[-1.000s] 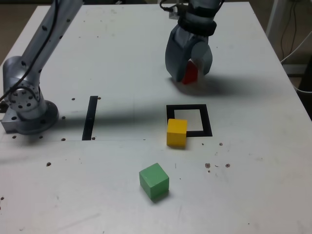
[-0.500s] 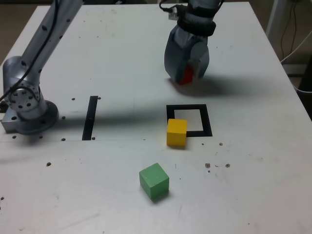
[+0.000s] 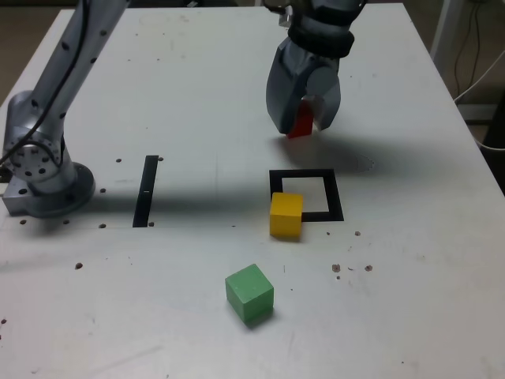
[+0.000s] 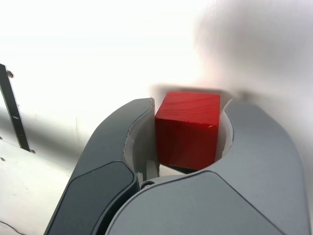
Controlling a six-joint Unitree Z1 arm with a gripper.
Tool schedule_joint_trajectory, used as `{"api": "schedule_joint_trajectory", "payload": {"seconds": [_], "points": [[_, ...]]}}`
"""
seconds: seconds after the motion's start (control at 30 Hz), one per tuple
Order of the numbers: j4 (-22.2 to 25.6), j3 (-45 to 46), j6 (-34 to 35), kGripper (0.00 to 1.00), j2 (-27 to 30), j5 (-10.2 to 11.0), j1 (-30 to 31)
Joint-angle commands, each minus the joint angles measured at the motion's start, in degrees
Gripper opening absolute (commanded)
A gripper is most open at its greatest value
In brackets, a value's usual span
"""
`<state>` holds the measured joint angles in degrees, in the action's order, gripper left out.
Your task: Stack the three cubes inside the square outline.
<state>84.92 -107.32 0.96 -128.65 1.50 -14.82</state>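
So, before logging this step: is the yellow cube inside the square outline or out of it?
Partly in. The yellow cube sits across the near-left corner of the square outline, covering the tape, most of the white centre bare.

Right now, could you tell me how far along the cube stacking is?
Nothing is stacked yet: the square outline has only the yellow cube overlapping its near corner, not inside it. In hand: the gripper is shut on the red cube, beyond the outline in the exterior view. Left to do: place red, then seat yellow and the green cube, which sits apart nearer the camera.
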Motion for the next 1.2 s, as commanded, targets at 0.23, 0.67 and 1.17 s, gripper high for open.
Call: {"api": "schedule_joint_trajectory", "payload": {"seconds": [0.23,0.67,1.17], "points": [[0.26,0.83,-0.40,0.37,3.02,-0.28,6.01],[-1.73,5.89,-3.41,0.37,6.49,-0.54,13.35],[-8.93,12.04,-2.98,0.37,6.56,-3.34,17.54]]}}
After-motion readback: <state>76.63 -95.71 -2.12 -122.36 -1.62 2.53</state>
